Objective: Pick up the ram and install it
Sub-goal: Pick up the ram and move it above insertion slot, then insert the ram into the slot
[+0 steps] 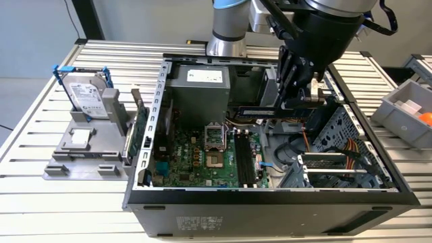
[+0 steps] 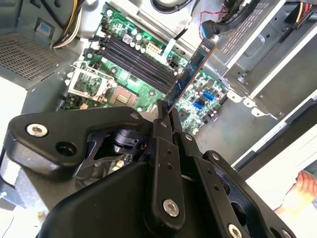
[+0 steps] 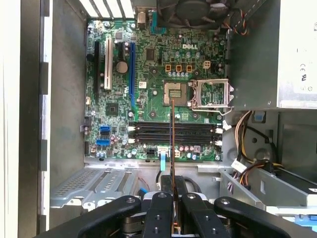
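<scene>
Fingers (image 2: 162,130) clamp the middle of the ram (image 2: 189,74), which juts out beyond them over the motherboard (image 3: 148,64) slots (image 3: 148,134).

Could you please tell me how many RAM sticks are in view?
1. The ram is clamped in the gripper, held above the motherboard of the open case. The memory slots look empty, though another stick could be hidden elsewhere.
</scene>
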Controlling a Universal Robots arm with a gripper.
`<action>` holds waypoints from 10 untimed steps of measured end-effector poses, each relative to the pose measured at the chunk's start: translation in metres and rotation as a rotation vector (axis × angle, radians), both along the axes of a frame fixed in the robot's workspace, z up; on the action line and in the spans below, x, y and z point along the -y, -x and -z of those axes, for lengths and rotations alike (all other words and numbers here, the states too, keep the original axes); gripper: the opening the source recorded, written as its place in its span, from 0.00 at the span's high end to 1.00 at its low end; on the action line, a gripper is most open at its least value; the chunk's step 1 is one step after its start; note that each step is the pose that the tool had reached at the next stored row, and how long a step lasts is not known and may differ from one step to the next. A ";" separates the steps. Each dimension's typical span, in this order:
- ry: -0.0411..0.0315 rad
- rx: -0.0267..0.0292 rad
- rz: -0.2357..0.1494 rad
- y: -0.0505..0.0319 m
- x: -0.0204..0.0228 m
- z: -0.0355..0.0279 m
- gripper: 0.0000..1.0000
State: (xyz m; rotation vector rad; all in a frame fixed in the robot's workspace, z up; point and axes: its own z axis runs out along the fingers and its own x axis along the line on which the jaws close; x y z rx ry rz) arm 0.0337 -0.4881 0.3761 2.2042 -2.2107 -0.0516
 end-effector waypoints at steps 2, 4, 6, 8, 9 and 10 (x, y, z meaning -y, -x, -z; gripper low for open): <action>0.0000 0.0000 0.000 -0.0007 0.0000 0.0000 1.00; 0.0000 0.0000 0.000 -0.0012 0.0000 0.0000 1.00; 0.0001 0.0000 0.005 -0.0012 0.0000 0.0000 1.00; 0.0001 0.0000 0.014 -0.0012 0.0000 0.0000 1.00; 0.0000 0.0000 0.018 -0.0012 0.0000 0.0000 1.00; 0.0000 0.0001 0.023 -0.0012 0.0000 0.0001 1.00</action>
